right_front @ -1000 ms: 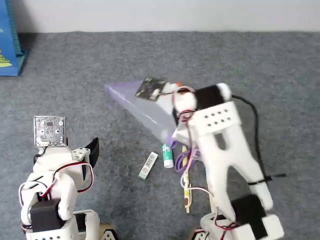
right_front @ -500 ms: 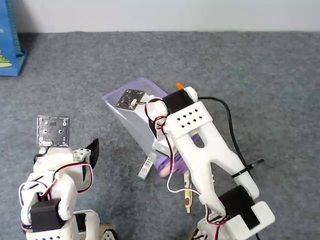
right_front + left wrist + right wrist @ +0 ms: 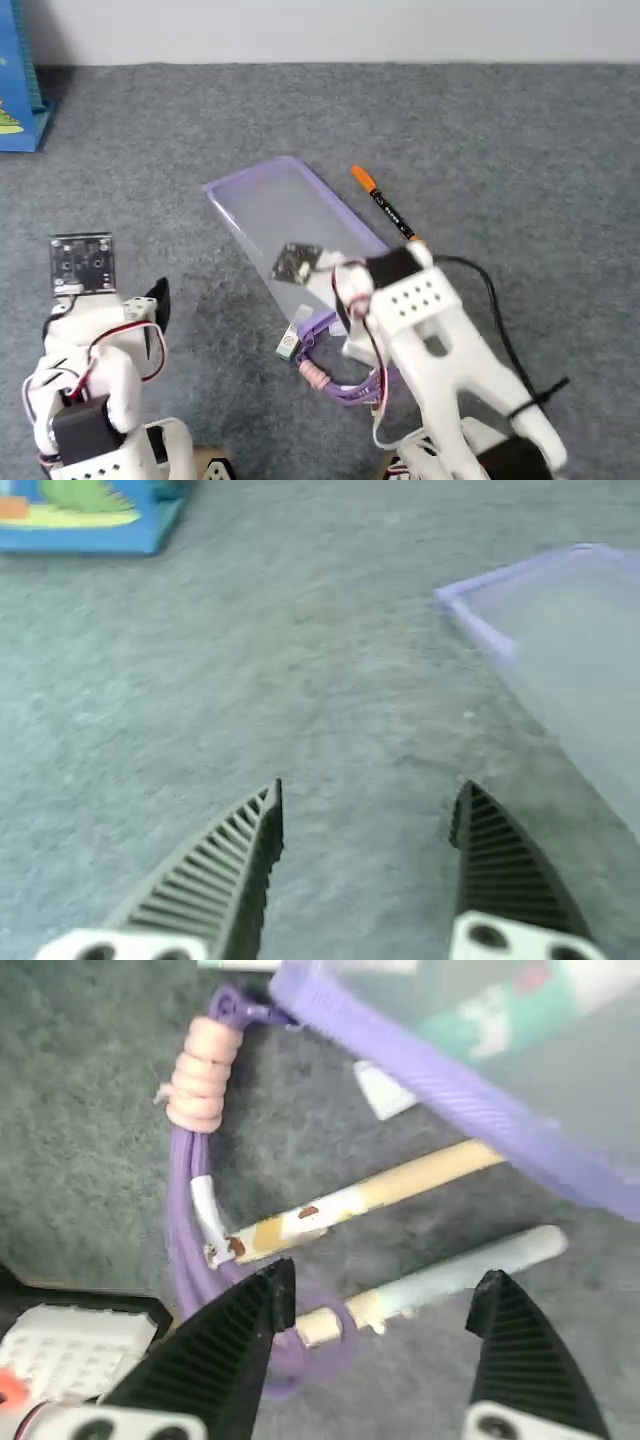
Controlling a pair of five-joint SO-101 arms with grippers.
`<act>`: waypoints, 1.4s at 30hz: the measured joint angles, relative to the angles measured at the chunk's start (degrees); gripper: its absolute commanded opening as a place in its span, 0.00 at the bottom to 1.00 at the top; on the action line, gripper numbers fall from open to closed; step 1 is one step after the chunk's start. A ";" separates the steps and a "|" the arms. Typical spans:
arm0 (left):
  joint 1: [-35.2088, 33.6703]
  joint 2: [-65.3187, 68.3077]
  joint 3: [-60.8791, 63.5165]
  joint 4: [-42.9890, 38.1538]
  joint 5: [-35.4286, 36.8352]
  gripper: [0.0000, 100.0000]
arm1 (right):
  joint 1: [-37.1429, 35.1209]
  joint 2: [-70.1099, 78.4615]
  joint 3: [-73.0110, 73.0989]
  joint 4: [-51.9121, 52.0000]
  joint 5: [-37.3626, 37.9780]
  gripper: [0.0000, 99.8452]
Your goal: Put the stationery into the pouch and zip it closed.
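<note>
Clear purple-edged pouch (image 3: pixel 268 205) lying flat, orange-capped pen (image 3: pixel 385 207) just beside it

Bare carpet (image 3: pixel 250 680) lies ahead of the left claw (image 3: pixel 371 787). A pencil (image 3: pixel 370 1195), a pen (image 3: pixel 470 1265), a cord (image 3: pixel 185 1210) and the pouch (image 3: pixel 450 1090) crowd beneath the right claw (image 3: pixel 388 1275).

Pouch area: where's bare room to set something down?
Bare carpet lies right of the orange marker, and between the pouch and the blue box. Crowded at the pouch's near end: purple cord, pencil, right arm.
</note>
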 measured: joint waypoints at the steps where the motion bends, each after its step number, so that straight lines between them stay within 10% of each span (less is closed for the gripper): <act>1: -0.70 -0.18 0.62 -0.26 -1.05 0.27 | -0.26 -1.23 2.37 -1.41 0.09 0.28; 14: -1.49 0.00 2.37 -0.62 -2.99 0.27 | -12.22 -4.31 5.27 -2.11 -3.43 0.28; 42: -1.49 0.00 2.37 -0.26 -3.34 0.27 | -8.18 -1.32 2.55 10.99 4.57 0.27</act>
